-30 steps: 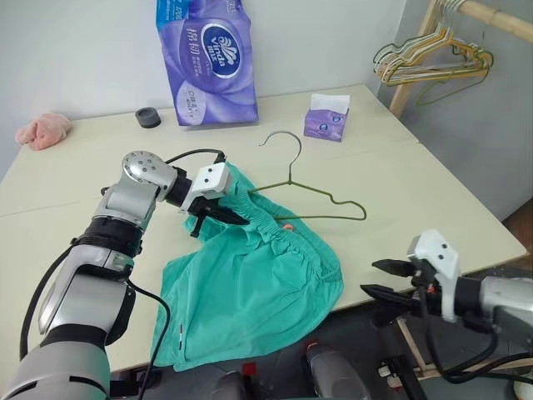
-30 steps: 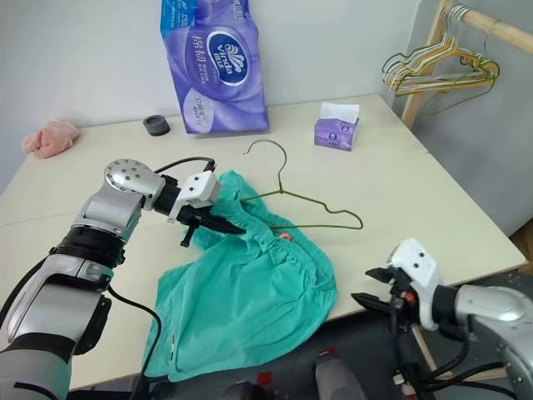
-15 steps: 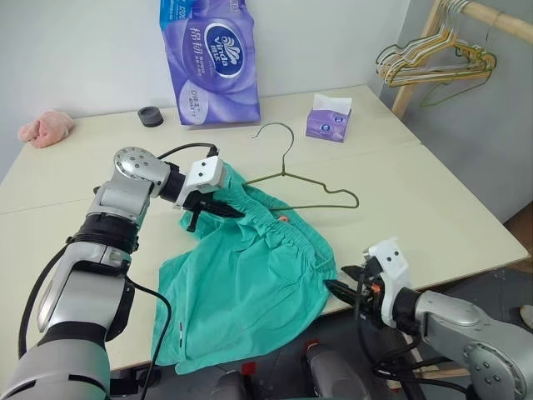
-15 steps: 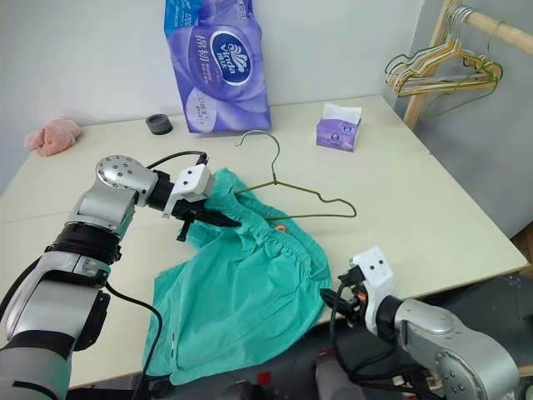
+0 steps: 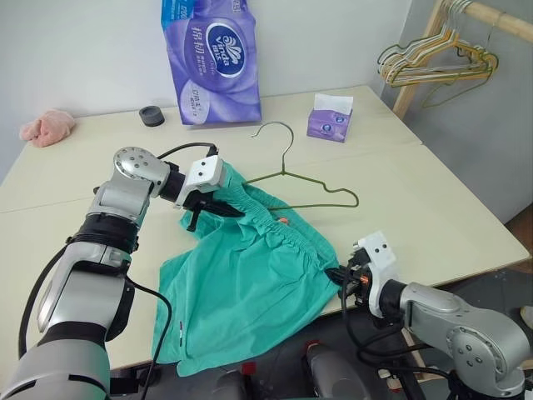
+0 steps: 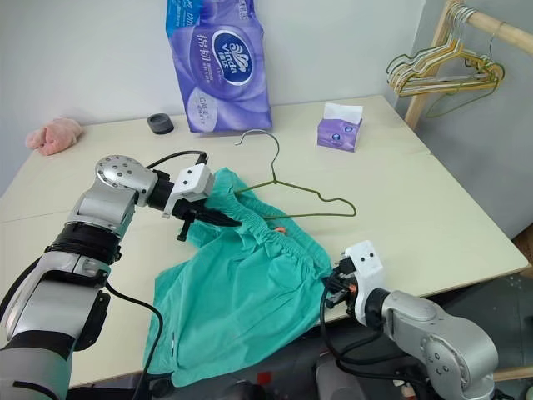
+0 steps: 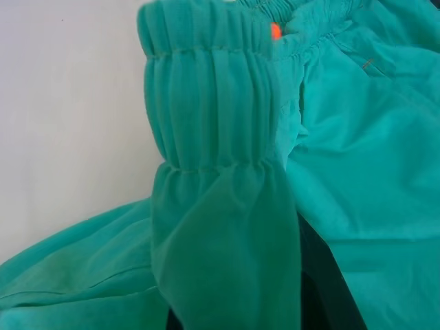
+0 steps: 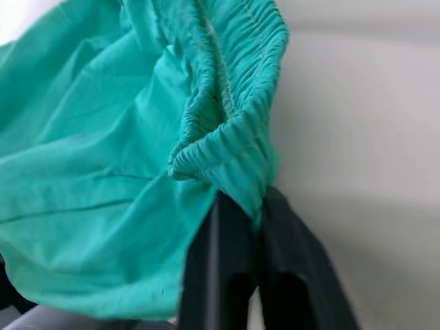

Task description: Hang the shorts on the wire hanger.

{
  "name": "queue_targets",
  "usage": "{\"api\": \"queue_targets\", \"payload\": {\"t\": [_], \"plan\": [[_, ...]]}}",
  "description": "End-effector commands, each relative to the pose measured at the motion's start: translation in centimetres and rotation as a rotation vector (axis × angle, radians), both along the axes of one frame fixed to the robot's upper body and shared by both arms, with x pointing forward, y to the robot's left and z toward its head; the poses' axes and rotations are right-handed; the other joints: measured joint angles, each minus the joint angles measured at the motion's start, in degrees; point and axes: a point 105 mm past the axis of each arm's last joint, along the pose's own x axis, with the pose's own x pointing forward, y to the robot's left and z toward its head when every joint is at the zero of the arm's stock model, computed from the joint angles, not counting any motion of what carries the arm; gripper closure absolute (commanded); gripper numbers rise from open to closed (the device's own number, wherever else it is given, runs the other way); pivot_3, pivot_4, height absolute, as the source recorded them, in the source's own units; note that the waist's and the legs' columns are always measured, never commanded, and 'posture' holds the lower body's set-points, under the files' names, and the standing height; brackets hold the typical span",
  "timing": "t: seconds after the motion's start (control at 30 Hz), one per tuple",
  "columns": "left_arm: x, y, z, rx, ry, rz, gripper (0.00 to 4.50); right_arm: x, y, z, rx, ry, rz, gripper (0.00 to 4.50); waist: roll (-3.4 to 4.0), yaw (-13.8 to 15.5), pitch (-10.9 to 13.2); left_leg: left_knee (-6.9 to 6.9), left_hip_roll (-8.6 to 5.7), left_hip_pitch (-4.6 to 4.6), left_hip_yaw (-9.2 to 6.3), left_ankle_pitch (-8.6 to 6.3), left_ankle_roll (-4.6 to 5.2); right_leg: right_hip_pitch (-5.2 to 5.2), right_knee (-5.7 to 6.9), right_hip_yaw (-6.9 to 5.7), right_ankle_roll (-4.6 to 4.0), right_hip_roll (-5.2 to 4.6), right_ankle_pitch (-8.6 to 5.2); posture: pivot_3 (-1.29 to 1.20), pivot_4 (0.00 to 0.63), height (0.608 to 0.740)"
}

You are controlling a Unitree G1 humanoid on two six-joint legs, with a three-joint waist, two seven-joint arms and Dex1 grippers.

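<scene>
Head views: the shorts (image 5: 250, 267) lay on the desk (image 5: 433, 208), covering one end of the wire hanger (image 5: 304, 179), already inside the waist opening.

Wrist views: left end effector (image 5: 218, 208) and right end effector (image 5: 340, 275) each clamped the waistband.

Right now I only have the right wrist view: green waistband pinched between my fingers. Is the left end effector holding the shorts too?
Observer: Yes. The left end effector is shut on the far end of the shorts' waistband.
Operator: Where's the wire hanger?
Observer: The wire hanger lies flat on the table, one corner tucked inside the shorts' waistband.
Operator: Are the shorts lifted?
Observer: No, they lie on the table, their hem draped over the near edge.
</scene>
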Motion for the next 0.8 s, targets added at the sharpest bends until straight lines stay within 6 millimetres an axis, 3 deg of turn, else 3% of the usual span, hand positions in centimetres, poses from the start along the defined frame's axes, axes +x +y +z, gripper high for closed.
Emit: {"api": "queue_targets", "payload": {"t": [0.03,0.2,0.33,0.43,0.8], "plan": [[0.4,0.4,2.0,-0.033,-0.07,0.025,4.48,-0.5,-0.1,1.0,0.019,-0.026,0.042,4.5,0.0,0.0,0.0,0.0,0.0,0.0,0.0,0.0,0.0,0.0,0.0,0.0,0.0,0.0,0.0,-0.25,0.118,0.74],[-0.1,0.3,2.7,-0.075,-0.031,0.015,4.48,0.6,-1.9,2.2,0.045,-0.048,-0.015,4.5,0.0,0.0,0.0,0.0,-0.01,-0.01,0.01,0.0,0.0,0.0,0.0,0.0,0.0,0.0,0.0,-0.26,0.116,0.74],[-0.7,-0.3,5.4,-0.221,0.018,0.017,4.48,2.4,-5.3,3.7,0.033,-0.077,-0.101,4.5,0.0,0.1,0.0,-0.01,-0.02,-0.02,0.02,0.0,0.0,0.0,-0.02,0.0,0.0,-0.02,0.0,-0.25,0.112,0.74],[-1.4,-0.5,6.1,-0.255,0.05,0.008,4.48,2.9,-6.5,4.3,0.024,-0.083,-0.121,4.5,0.0,0.1,0.0,-0.03,-0.01,-0.01,-0.01,0.0,0.0,0.0,-0.02,-0.03,0.0,-0.02,0.0,-0.25,0.112,0.74],[-3.8,0.6,3.8,-0.072,0.053,-0.065,4.49,3.3,-10.4,6.5,0.034,-0.074,-0.157,4.5,0.08,0.4,0.0,-0.07,0.0,0.03,0.09,0.0,0.0,0.0,-0.01,0.07,0.0,-0.01,0.0,-0.25,0.116,0.74]]}}
